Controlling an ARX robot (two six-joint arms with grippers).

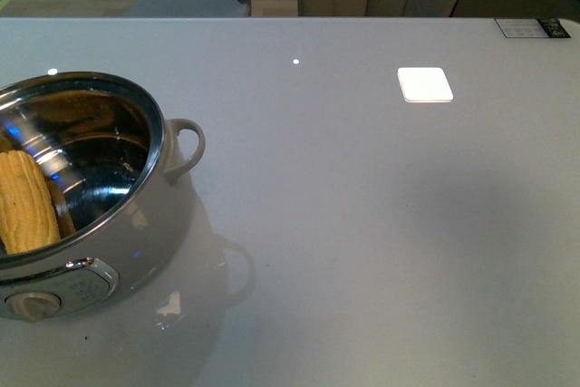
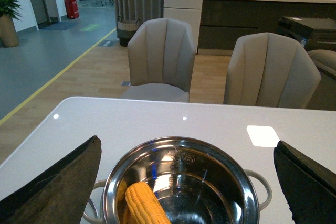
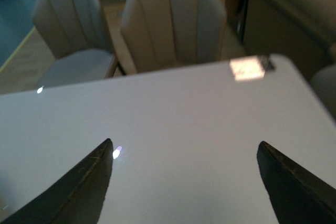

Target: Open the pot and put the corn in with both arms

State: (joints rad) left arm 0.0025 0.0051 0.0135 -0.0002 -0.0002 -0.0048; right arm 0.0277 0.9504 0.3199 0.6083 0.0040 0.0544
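The cream-white pot point(image 1: 172, 178) stands at the table's left with no lid on it, its steel bowl open. The yellow corn point(image 1: 25, 201) leans inside the bowl against its left wall. It also shows in the left wrist view point(image 2: 146, 205), inside the pot point(image 2: 247, 203). My left gripper point(image 2: 186, 182) is open and empty, above the pot, its fingers point(image 2: 58, 187) wide on either side of it. My right gripper point(image 3: 184, 182) is open and empty over bare table. Neither arm shows in the front view. The lid is out of view.
The grey table point(image 1: 381, 224) stretches right of the pot. A label point(image 1: 533, 29) lies at its far right corner. Beige chairs point(image 2: 163, 56) stand behind the far edge. A bright light patch point(image 1: 425, 84) reflects on the table.
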